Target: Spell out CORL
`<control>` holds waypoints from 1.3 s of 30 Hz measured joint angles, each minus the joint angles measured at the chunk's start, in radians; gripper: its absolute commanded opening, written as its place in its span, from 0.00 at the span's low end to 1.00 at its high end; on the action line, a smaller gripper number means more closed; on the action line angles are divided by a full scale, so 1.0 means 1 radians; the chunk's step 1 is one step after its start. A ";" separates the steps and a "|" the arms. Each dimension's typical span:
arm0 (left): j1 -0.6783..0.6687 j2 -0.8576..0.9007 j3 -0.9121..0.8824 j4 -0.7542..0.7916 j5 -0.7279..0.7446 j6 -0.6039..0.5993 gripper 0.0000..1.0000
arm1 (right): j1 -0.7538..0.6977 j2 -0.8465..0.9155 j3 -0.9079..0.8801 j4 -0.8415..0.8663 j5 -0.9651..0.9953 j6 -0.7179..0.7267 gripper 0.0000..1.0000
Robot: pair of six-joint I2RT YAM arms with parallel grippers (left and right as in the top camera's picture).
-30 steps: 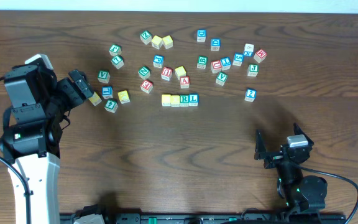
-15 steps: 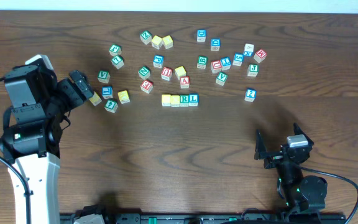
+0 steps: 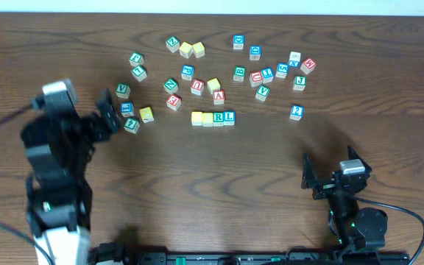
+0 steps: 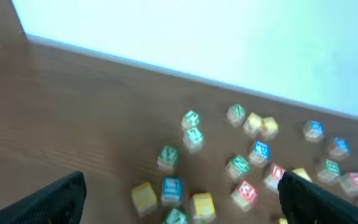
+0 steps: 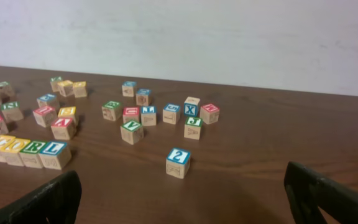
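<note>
- CORL (image 5: 27, 150) is read across four touching cubes on the table (image 5: 253, 140).
- The left pincer (image 4: 180, 190) and right pincer (image 5: 182, 186) are seen spread wide, nothing held.

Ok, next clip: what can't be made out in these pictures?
- Row of four small wooden alphabet cubes: in the overhead view, the two yellow top faces are too small to read.
- Scattered wooden cubes: in the left wrist view, the whole picture is blurred and the letters are unreadable.
- Left gripper: in the overhead view it is smeared by blur, so the finger gap is unclear there.
</note>
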 measured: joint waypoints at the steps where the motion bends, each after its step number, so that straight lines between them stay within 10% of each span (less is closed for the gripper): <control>1: 0.000 -0.050 -0.061 0.052 -0.010 0.009 0.98 | 0.000 0.000 0.000 0.000 0.000 0.000 0.99; 19: -0.063 -0.697 -0.687 0.138 -0.194 0.164 0.98 | 0.000 -0.002 0.000 0.000 0.001 0.000 0.99; 39: -0.065 -0.797 -0.703 0.138 -0.196 0.208 0.98 | 0.000 -0.002 0.000 0.000 0.001 0.000 0.99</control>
